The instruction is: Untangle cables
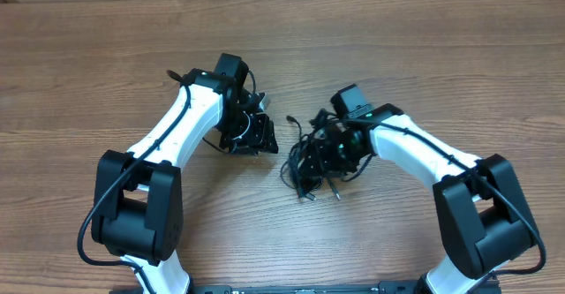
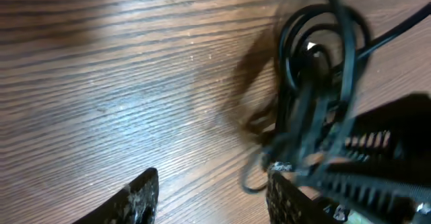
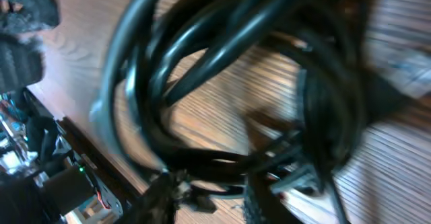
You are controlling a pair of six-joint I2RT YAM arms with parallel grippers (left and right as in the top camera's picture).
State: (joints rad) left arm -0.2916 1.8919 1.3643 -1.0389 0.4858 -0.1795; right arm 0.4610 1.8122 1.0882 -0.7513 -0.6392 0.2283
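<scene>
I am at the grabbing step, just ahead of any pulling. The cables (image 1: 305, 166) hang from my right gripper in one messy black bunch above the wooden surface (image 1: 106, 56), and no cord looks free of the bunch yet.

My right gripper (image 1: 334, 155) is pushed into the bunch from one side. In the right wrist view the cords fill nearly everything and some cross between the fingertips. It is very blurry, so I cannot tell which cord that gripper has pinched.

My left gripper (image 2: 212, 194) sits just beside the bunch, on the other side from the right one. Its jaws are apart with only bare wood between them, so it holds nothing (one finger (image 2: 286, 204) seems to touch the edge of the bunch).

Next, I think the right gripper needs a sure hold on one cord. The left one should take a different loop, and then both should pull gently away from the bunch. If both take the same loop, the knot may get tighter.

I see no box, bin or tray here. The cords are held up off the surface.
</scene>
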